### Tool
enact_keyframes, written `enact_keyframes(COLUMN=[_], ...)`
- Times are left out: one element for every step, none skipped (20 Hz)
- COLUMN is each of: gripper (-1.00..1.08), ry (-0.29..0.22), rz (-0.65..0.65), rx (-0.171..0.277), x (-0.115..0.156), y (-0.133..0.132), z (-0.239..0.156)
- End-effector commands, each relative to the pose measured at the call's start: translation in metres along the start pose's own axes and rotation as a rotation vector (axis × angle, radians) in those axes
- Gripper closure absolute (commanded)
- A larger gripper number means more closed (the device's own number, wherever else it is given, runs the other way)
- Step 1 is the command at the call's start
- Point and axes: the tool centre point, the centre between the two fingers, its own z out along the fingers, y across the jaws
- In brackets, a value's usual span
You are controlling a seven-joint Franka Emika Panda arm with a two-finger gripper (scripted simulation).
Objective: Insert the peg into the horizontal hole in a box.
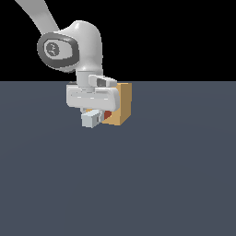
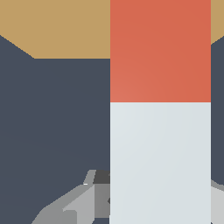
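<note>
Peg [image 2: 160, 131] held in hand [image 1: 92, 115], at box [image 1: 120, 103].

Pale grey-white along most of the peg [image 2: 160, 162], orange-red at its end. Flat tan-orange on the box [image 1: 123, 103], unpatterned. White arm [image 1: 85, 39] with a dark grey ring at the joint. Plain slate-blue floor [image 1: 138, 184] beneath, black beyond its far edge.

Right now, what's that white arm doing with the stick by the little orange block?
The arm's gripper holds the peg, a pale bar with an orange-red end, level well above the floor. The red end points at the box, a tan cube, and is right up against it. The hole itself is hidden, so insertion can't be confirmed.
</note>
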Motion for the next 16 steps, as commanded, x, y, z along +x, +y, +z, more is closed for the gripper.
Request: enact_keyframes(gripper=[1.08, 1.08, 1.08, 1.08, 1.08, 1.08, 1.08, 1.08, 1.08, 1.08, 1.08, 1.08, 1.08, 1.08, 1.08, 1.08], ry=[0.002, 0.003, 0.003, 0.003, 0.003, 0.003, 0.003, 0.003, 0.003, 0.003, 0.003, 0.003, 0.003, 0.003, 0.003, 0.003], rz=[-0.001, -0.001, -0.001, -0.001, -0.001, -0.001, -0.001, -0.001, -0.001, -0.001, -0.001, -0.001, -0.001, -0.001, -0.001, -0.001], rx=[-0.003, -0.003, -0.003, -0.004, -0.004, -0.004, -0.004, -0.004, -0.004, -0.004, -0.004, -0.004, -0.004, -0.004, -0.004, -0.004], x=[0.02, 0.027, 0.034, 0.039, 0.044, 0.049, 0.053, 0.056, 0.058, 0.06, 0.061, 0.062, 0.062, 0.061, 0.06, 0.06], y=[0.0, 0.0, 0.0, 0.001, 0.001, 0.001, 0.001, 0.001, 0.001, 0.001, 0.002, 0.002, 0.002, 0.002, 0.002, 0.002], z=[-0.002, -0.002, -0.002, -0.002, -0.002, -0.002, -0.002, -0.002, -0.002, -0.002, -0.002, -0.002, -0.002, -0.002, -0.002, -0.002])
